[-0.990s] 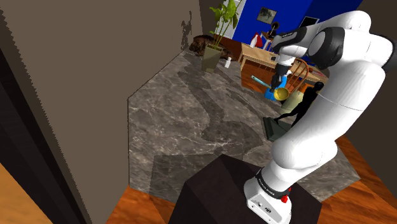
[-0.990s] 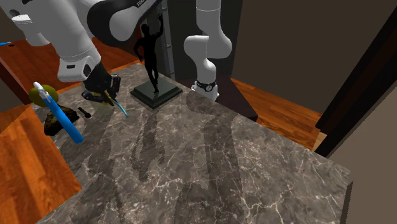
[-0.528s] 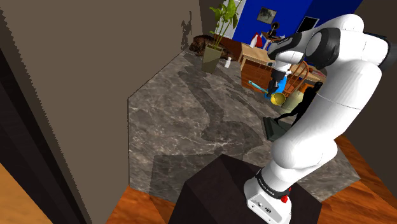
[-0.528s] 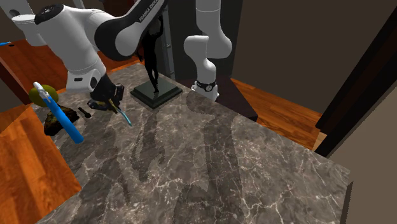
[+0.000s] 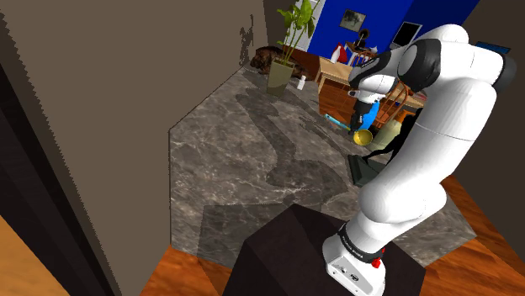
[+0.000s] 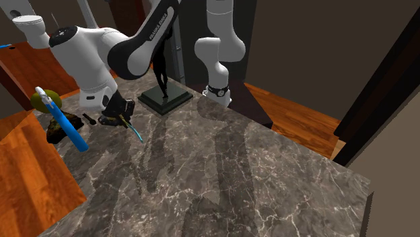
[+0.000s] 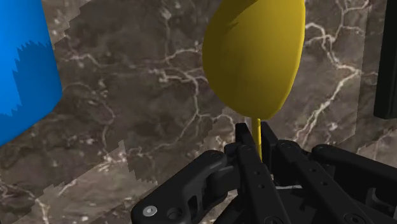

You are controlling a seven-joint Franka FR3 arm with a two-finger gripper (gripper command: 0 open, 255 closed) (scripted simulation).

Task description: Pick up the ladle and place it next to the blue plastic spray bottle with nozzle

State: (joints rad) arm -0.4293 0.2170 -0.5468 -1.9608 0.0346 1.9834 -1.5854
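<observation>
The ladle [image 7: 254, 57], yellow bowl with a teal handle, is over the marble countertop [image 6: 222, 175], pinched by its thin neck in the gripper [image 7: 254, 132], fingers clamped tight on it. The blue spray bottle [image 6: 69, 128] is close by.

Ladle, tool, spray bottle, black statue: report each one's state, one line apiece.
ladle: clasped by its thin stem between the tool's fingers, yellow bowl pointing away from the hand.
tool: shut on the ladle.
spray bottle: blue, upright, not held, apart from the tool.
black statue: upright on its base, untouched.
</observation>
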